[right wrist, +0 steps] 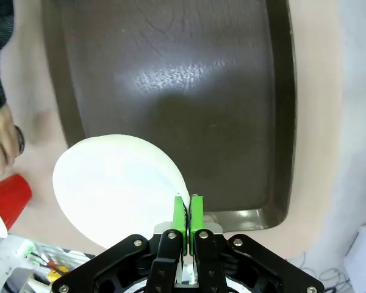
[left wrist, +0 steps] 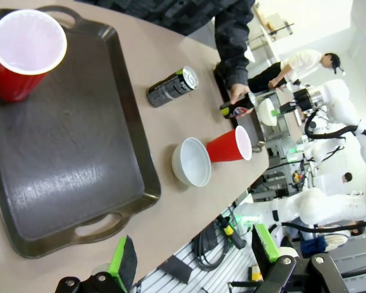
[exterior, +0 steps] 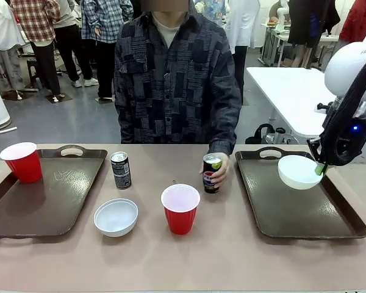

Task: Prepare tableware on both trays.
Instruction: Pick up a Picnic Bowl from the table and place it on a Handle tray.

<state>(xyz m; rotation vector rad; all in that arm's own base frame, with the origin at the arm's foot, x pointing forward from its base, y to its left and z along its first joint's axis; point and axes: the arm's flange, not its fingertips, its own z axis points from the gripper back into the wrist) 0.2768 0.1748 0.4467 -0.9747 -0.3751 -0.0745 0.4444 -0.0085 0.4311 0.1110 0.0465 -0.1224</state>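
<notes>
My right gripper (exterior: 320, 169) is shut on the rim of a white bowl (exterior: 297, 171) and holds it just above the right tray (exterior: 305, 210). In the right wrist view the green pads (right wrist: 188, 210) pinch that bowl (right wrist: 116, 189) over the tray (right wrist: 171, 91). A red cup (exterior: 22, 162) stands on the left tray (exterior: 49, 201). On the table between the trays are a dark can (exterior: 121, 170), a second white bowl (exterior: 116, 217) and a second red cup (exterior: 180, 209). The person's hand holds a Pepsi can (exterior: 211, 173). My left gripper (left wrist: 195, 253) is open, out beyond the near end of the left tray (left wrist: 61, 140).
The person (exterior: 177, 79) stands at the far side of the table, one hand (exterior: 222, 171) reaching onto it. Other tables and people are farther back. Bare table (exterior: 232, 256) lies along the front edge.
</notes>
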